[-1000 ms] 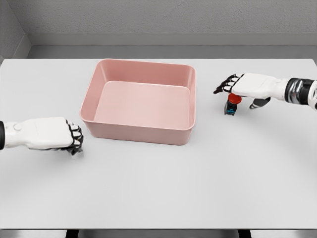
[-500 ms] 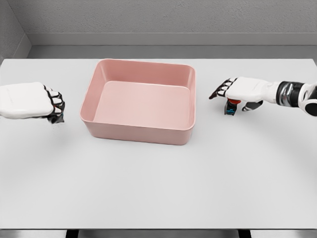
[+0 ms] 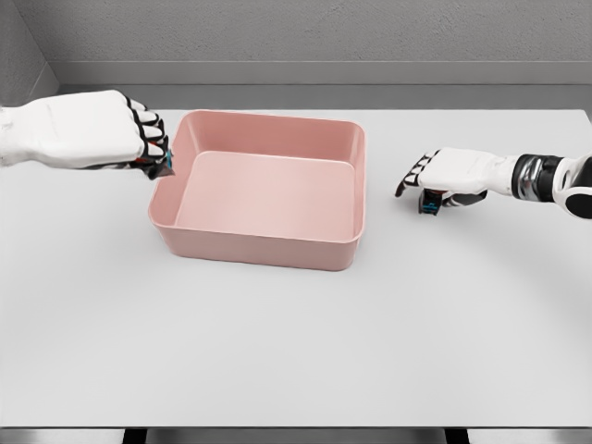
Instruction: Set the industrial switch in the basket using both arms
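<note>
**Two switches, one at each hand, beside the pink basket**

On the white table point(image 3: 296, 351), the basket point(image 3: 264, 248) is sitting open and empty. To its right, a small switch point(image 3: 429, 203) is being covered by the right hand point(image 3: 453, 178), fingers draped over it; a closed grip cannot be confirmed. At the basket's far left corner, the left hand point(image 3: 92, 134) is being held curled around a second switch point(image 3: 163, 163). Each looks light, rigid, smooth-sided; the boxy body is judged the best hold.

Left robot hand point(image 3: 88, 129) grips a small switch point(image 3: 163, 164) at the pink basket's point(image 3: 264, 245) left rim; right robot hand point(image 3: 453, 174) covers another switch point(image 3: 429, 203).
</note>
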Controlling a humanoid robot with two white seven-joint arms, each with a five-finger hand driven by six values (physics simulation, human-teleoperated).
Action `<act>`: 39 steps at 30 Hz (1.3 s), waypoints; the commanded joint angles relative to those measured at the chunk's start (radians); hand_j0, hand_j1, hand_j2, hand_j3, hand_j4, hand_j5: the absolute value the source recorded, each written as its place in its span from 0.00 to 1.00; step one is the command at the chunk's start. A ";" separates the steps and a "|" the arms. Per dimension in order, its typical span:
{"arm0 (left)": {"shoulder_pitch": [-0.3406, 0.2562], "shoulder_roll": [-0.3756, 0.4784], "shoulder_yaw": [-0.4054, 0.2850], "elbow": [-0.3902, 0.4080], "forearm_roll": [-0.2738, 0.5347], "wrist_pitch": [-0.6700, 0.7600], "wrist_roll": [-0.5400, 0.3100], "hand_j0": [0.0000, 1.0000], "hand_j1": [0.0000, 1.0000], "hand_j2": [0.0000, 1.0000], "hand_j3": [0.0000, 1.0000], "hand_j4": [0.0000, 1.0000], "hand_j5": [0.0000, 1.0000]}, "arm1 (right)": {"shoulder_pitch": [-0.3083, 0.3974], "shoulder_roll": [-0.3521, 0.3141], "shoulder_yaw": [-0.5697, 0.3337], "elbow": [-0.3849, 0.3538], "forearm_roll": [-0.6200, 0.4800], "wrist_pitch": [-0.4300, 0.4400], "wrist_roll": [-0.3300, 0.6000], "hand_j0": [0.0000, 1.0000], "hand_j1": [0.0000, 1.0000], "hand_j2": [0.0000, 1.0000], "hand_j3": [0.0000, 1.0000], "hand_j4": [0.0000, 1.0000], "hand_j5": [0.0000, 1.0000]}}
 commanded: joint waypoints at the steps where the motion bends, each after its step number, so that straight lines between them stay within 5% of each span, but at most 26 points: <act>1: 0.000 -0.063 -0.004 0.000 0.008 0.002 -0.008 0.35 0.35 0.35 0.35 0.35 0.35 | 0.000 -0.001 -0.002 -0.002 -0.003 0.002 0.006 0.65 0.65 0.65 0.65 0.65 0.65; 4: -0.011 -0.133 -0.010 0.003 0.001 0.002 -0.012 0.35 0.35 0.35 0.35 0.35 0.35 | 0.000 -0.001 -0.002 -0.003 -0.003 0.002 0.008 0.62 0.62 0.62 0.62 0.62 0.62; 6: -0.060 -0.153 -0.082 0.006 -0.002 0.002 -0.015 0.35 0.35 0.35 0.35 0.35 0.35 | 0.000 -0.001 -0.002 -0.005 -0.003 0.002 0.009 0.59 0.59 0.59 0.59 0.59 0.59; 10: -0.063 -0.185 -0.094 0.101 -0.009 0.002 -0.046 0.35 0.35 0.35 0.35 0.35 0.35 | 0.000 -0.001 -0.003 -0.005 -0.001 0.002 0.009 0.54 0.54 0.54 0.54 0.54 0.54; 13: -0.055 -0.250 -0.094 0.186 -0.086 0.002 -0.055 0.36 0.36 0.36 0.36 0.36 0.36 | 0.000 0.001 -0.008 -0.005 -0.003 0.002 0.028 0.51 0.51 0.51 0.51 0.51 0.51; 18: -0.058 -0.305 -0.148 0.192 -0.104 0.002 -0.055 0.38 0.38 0.38 0.38 0.38 0.38 | -0.005 0.001 -0.012 -0.009 -0.001 0.002 0.028 0.49 0.49 0.49 0.49 0.49 0.49; 21: -0.057 -0.311 -0.149 0.192 -0.106 0.002 -0.055 0.49 0.49 0.49 0.49 0.49 0.49 | -0.015 0.001 -0.014 -0.014 -0.003 0.002 0.028 0.47 0.47 0.47 0.47 0.47 0.47; 24: -0.054 -0.311 -0.149 0.193 -0.103 0.002 -0.054 0.92 0.92 0.92 0.92 0.92 0.92 | -0.023 0.001 -0.014 -0.014 -0.004 0.002 0.028 0.45 0.45 0.45 0.45 0.45 0.45; 25: -0.052 -0.311 -0.149 0.193 -0.103 0.002 -0.054 0.99 0.99 0.99 0.99 0.99 0.99 | -0.023 0.001 -0.014 -0.014 -0.004 0.002 0.028 0.45 0.45 0.45 0.45 0.45 0.45; 32: -0.054 -0.307 -0.140 0.226 -0.097 0.002 -0.052 1.00 1.00 1.00 1.00 1.00 1.00 | -0.044 -0.001 -0.025 -0.017 -0.009 0.002 0.026 0.43 0.43 0.43 0.43 0.43 0.43; 35: -0.094 -0.294 -0.093 0.223 0.035 0.002 -0.046 1.00 1.00 1.00 1.00 1.00 1.00 | -0.048 -0.004 -0.058 -0.034 -0.010 0.002 0.026 0.43 0.43 0.43 0.43 0.43 0.43; 37: -0.098 -0.208 -0.090 0.216 0.179 0.002 -0.046 1.00 1.00 1.00 1.00 1.00 1.00 | -0.049 -0.009 -0.075 -0.035 -0.012 0.002 0.026 0.43 0.43 0.43 0.43 0.43 0.43; 39: -0.083 -0.078 -0.097 0.218 0.233 0.002 -0.046 1.00 1.00 1.00 1.00 1.00 1.00 | -0.051 -0.007 -0.081 -0.037 -0.012 0.002 0.026 0.42 0.42 0.42 0.42 0.42 0.42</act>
